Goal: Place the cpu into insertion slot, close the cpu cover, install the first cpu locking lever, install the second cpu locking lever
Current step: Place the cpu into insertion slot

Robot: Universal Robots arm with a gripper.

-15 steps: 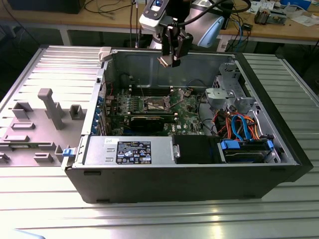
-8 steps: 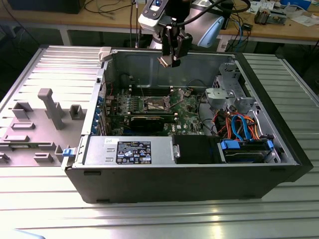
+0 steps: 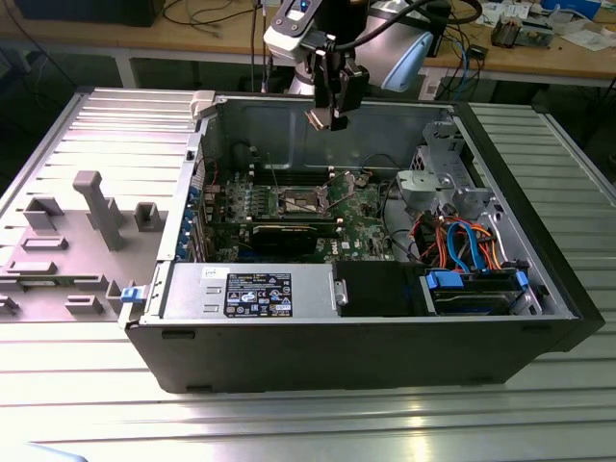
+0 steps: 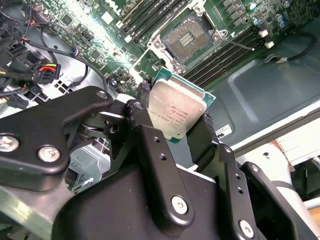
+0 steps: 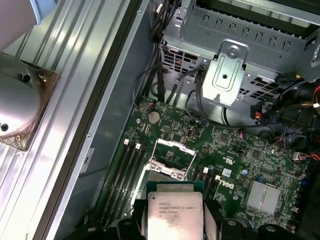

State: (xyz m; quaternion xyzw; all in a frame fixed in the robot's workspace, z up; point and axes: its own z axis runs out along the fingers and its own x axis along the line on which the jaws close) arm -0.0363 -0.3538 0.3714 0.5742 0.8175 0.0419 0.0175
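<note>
1. My tool (image 4: 172, 121) is clamped on the cpu (image 4: 178, 106), one finger at each edge.
2. I hold it above the open computer case (image 3: 337, 342).
3. The insertion slot (image 4: 187, 37) lies uncovered on the motherboard (image 5: 235, 150) below, well apart.

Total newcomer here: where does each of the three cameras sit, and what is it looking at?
Exterior view: off the arm, looking down into the open computer case; the arm's gripper hangs overhead.
Second wrist view: on the wrist, looking past the gripper's fingers toward the insertion slot.
First wrist view: on the wrist, looking onto the motherboard.
Both wrist views share the gripped cpu.
</note>
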